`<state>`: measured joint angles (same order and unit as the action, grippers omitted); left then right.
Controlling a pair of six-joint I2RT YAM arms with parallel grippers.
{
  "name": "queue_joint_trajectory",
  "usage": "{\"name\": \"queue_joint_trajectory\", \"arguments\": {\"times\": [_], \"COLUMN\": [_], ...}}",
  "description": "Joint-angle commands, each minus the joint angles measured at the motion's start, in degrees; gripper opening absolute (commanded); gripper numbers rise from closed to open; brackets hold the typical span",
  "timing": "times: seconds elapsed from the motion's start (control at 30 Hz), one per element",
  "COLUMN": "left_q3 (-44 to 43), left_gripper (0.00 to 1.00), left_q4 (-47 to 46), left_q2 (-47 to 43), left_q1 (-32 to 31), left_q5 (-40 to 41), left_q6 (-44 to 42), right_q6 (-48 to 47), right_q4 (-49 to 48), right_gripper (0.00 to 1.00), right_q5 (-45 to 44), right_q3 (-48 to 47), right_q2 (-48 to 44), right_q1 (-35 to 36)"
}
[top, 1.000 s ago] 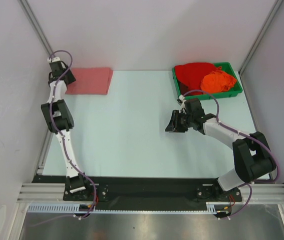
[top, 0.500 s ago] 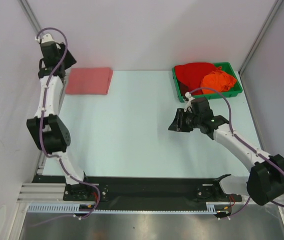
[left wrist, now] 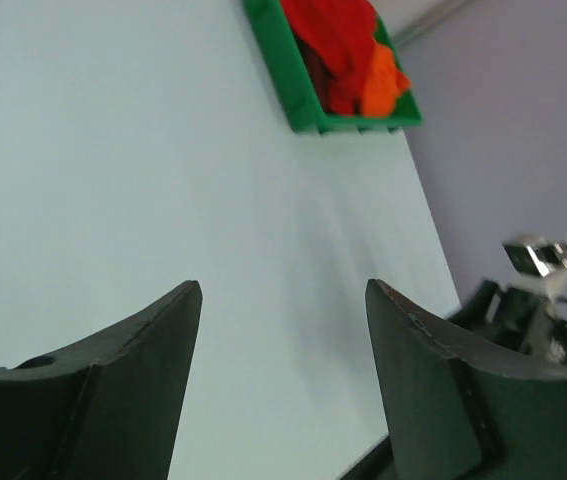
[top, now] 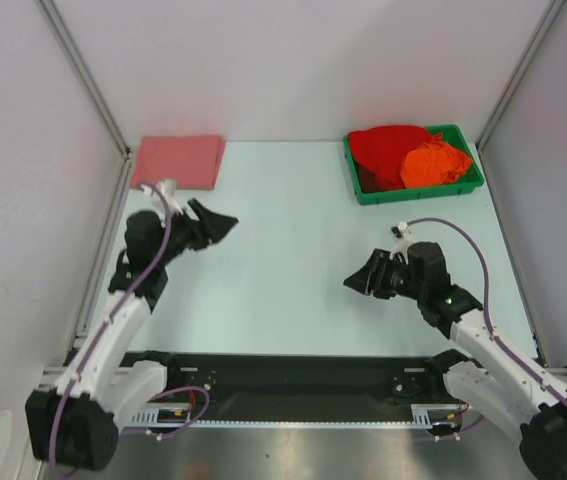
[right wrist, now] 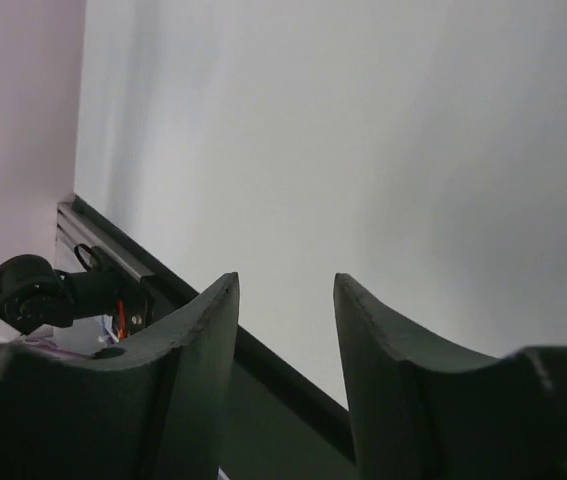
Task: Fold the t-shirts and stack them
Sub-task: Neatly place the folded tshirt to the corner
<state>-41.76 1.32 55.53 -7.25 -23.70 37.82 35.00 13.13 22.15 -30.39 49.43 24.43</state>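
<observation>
Hands hang empty over the desk (top: 283, 215): the right hand (top: 355, 277) narrowly parted, the left hand (top: 221, 228) wide. Farther back, the salmon t-shirt (top: 178, 162) lies folded at the left. The red t-shirt (top: 385, 148) and orange t-shirt (top: 435, 163) sit bunched together in the green tray (top: 418, 192), so one pinch there could drag both out.

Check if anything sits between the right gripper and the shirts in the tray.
Nothing visible. Only bare table lies between the right gripper and the tray. The red shirt and orange shirt sit inside it, so its near wall is the only thing to clear.
</observation>
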Motion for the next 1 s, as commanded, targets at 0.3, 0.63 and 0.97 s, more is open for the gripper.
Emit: {"name": "queue_joint_trajectory", "arguments": {"times": [0.3, 0.63, 0.97], "left_q3": [39.0, 52.0, 51.6], "left_gripper": [0.86, 0.87, 0.89], "left_q4": [-12.8, -18.8, -9.4], "left_q2": [-46.0, -57.8, -63.2], "left_q1": [-6.5, -8.0, -9.3], "left_q5": [-2.3, -6.9, -7.3], "left_q6": [14.5, 20.9, 17.0], "right_q6": [23.4, 21.0, 19.8], "right_q4": [-34.1, -4.1, -4.8], "right_gripper": [0.82, 1.00, 1.00], "right_q5": [-7.9, -15.6, -15.7], "right_q3": [36.0, 35.1, 35.1], "right_q2": [-23.6, -46.8, -44.9], "right_q1": [-2.4, -2.2, -1.5]}}
